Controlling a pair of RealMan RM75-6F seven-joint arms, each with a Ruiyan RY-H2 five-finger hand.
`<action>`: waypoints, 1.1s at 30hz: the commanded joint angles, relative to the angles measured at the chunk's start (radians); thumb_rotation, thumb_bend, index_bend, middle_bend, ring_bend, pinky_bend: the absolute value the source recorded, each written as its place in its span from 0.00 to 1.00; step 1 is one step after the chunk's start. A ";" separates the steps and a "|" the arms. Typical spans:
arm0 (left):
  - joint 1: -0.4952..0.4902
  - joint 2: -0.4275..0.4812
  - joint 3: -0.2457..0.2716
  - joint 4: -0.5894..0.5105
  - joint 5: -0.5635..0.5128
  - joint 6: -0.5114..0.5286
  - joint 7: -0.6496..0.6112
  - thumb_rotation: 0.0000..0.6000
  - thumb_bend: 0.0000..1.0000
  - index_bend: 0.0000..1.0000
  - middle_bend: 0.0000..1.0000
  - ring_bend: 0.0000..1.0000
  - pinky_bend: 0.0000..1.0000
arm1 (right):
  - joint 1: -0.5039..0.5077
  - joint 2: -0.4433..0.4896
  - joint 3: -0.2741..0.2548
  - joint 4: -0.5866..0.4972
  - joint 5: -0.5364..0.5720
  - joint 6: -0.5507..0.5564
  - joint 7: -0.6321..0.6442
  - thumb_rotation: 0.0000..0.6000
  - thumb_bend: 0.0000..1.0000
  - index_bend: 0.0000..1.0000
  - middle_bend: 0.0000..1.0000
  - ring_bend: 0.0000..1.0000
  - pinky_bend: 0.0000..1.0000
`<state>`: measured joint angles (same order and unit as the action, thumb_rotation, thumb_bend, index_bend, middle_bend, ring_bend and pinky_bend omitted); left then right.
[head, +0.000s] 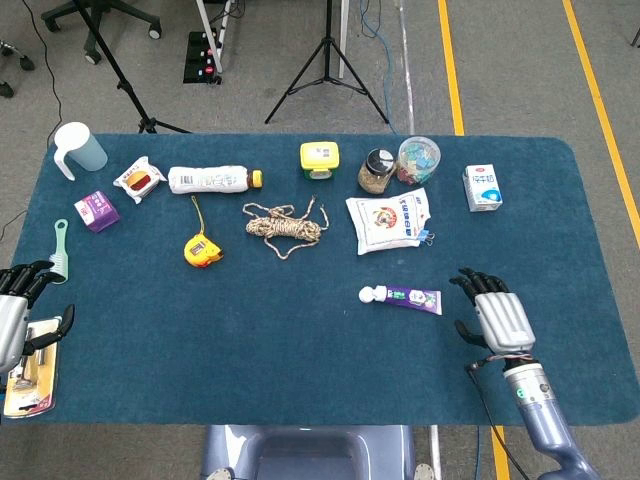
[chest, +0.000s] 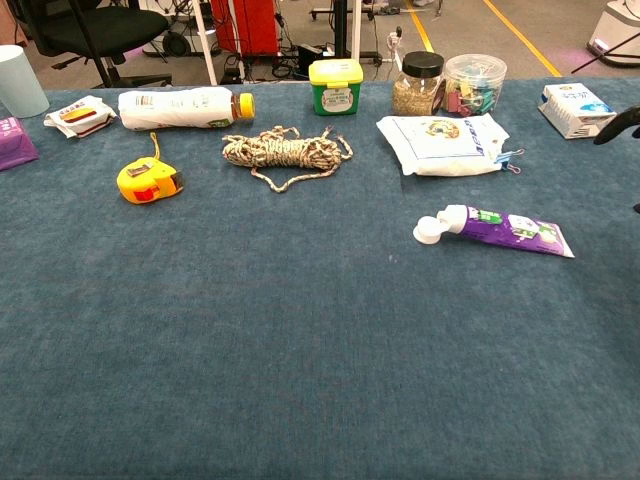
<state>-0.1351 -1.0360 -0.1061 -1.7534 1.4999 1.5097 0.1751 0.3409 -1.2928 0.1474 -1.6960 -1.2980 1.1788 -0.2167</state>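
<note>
**Surfaces and finishes on my screens**

The counter (head: 300, 330) wears a matt, napped blue cloth. My right hand (head: 498, 321) shows pale, smooth metal-looking plates over black fingers. Near it I see the toothpaste tube (head: 402, 296), glossy purple plastic with a white cap. The rope (head: 284, 227) looks rough and fibrous. The tape measure (head: 201, 249) is shiny yellow plastic.
</note>
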 joint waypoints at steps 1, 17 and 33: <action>-0.002 0.001 -0.003 0.000 -0.002 -0.001 -0.001 0.54 0.40 0.32 0.25 0.22 0.24 | 0.030 -0.035 0.010 0.006 0.038 -0.028 -0.052 1.00 0.36 0.23 0.14 0.15 0.15; -0.019 -0.003 -0.009 0.031 -0.019 -0.019 -0.025 0.54 0.40 0.32 0.24 0.22 0.24 | 0.163 -0.179 0.058 0.088 0.258 -0.128 -0.235 1.00 0.36 0.29 0.16 0.16 0.15; -0.020 -0.002 -0.003 0.038 -0.030 -0.027 -0.027 0.54 0.40 0.32 0.24 0.22 0.24 | 0.213 -0.246 0.049 0.187 0.343 -0.147 -0.257 1.00 0.36 0.29 0.16 0.16 0.15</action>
<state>-0.1554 -1.0377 -0.1087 -1.7155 1.4698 1.4832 0.1482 0.5506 -1.5346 0.1979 -1.5152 -0.9578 1.0339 -0.4778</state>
